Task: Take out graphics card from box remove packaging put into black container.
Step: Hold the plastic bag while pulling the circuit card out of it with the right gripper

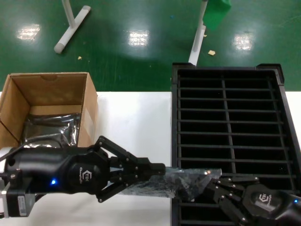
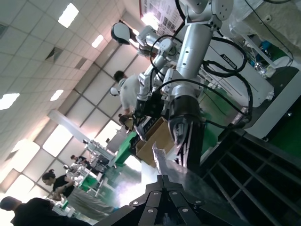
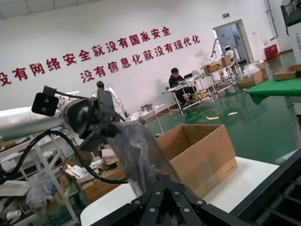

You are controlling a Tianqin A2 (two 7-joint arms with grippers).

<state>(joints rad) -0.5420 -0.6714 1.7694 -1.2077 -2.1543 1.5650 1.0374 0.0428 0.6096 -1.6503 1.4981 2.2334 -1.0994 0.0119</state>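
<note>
At the far left of the head view, the box (image 1: 47, 106), an open brown cardboard carton, stands on the white worktop (image 1: 134, 122). Its flaps are up, and crinkled silver-grey bagged material (image 1: 49, 129) lies on its floor.

Just in front of the box, the left arm reaches across the worktop toward the middle. The left claw (image 1: 157, 172) is clamped on the left end of the packaging (image 1: 181, 181), a shiny semi-transparent bag held roughly level above the worktop's near edge. The bag spans from the worktop to the near left corner of the black container (image 1: 225, 122). Something dark fills the bag; it is presumably the graphics card (image 1: 188, 186), but its details cannot be made out through the glossy film.

At the bag's right end, the right claw (image 1: 214, 181) comes in from the lower right corner, its fingers closed on that end, above the container's nearest slots. So both claws grip the same bag, one at each end.

The black container takes up the right half of the view, a large crate divided by thin ribs into two columns of narrow slots.

In the right wrist view the bag (image 3: 136, 155) hangs crumpled between the two claws, with the box (image 3: 200, 153) behind it on the worktop.
</note>
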